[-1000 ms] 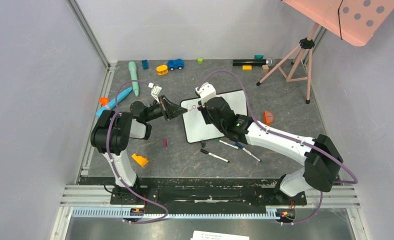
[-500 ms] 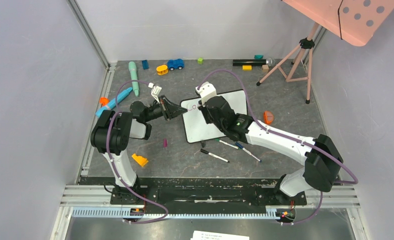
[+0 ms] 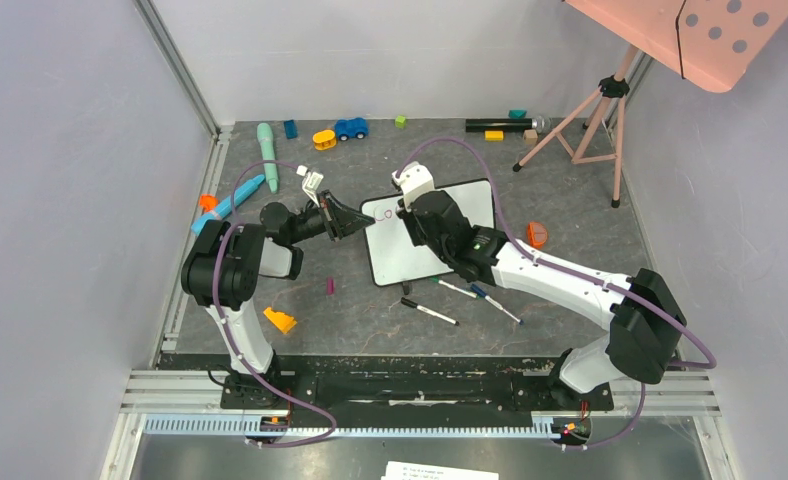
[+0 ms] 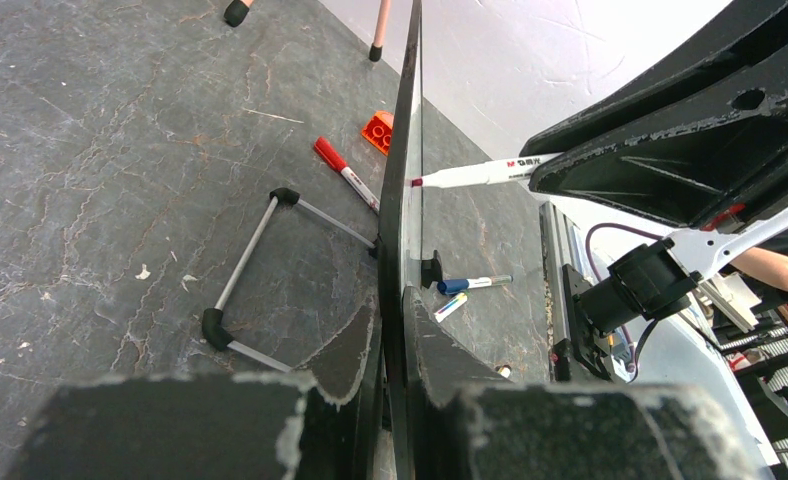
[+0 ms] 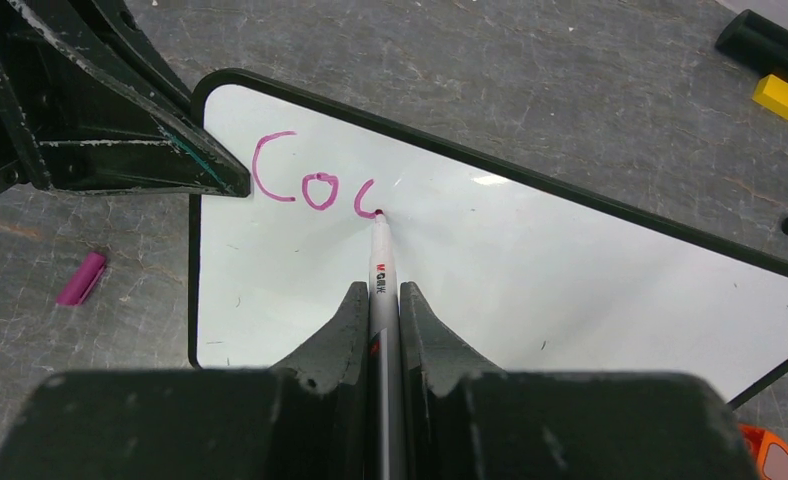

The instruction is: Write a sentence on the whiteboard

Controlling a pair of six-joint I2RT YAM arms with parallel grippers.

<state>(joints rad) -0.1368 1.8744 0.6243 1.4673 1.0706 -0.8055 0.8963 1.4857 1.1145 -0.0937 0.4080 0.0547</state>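
The whiteboard stands tilted on the table, seen edge-on in the left wrist view. My left gripper is shut on its left edge, one finger on each face. My right gripper is shut on a white marker whose pink tip touches the board. The sentence reads "Co" in pink, plus a partly drawn curved letter at the tip. In the top view the right gripper hangs over the board's upper left part.
Three loose markers lie in front of the board, and a pink cap lies to its left. An orange wedge and an orange piece sit nearby. Toys line the back, and a pink tripod stands at the back right.
The right gripper and marker have shifted slightly toward the board's far edge. The left arm and the board have not moved.
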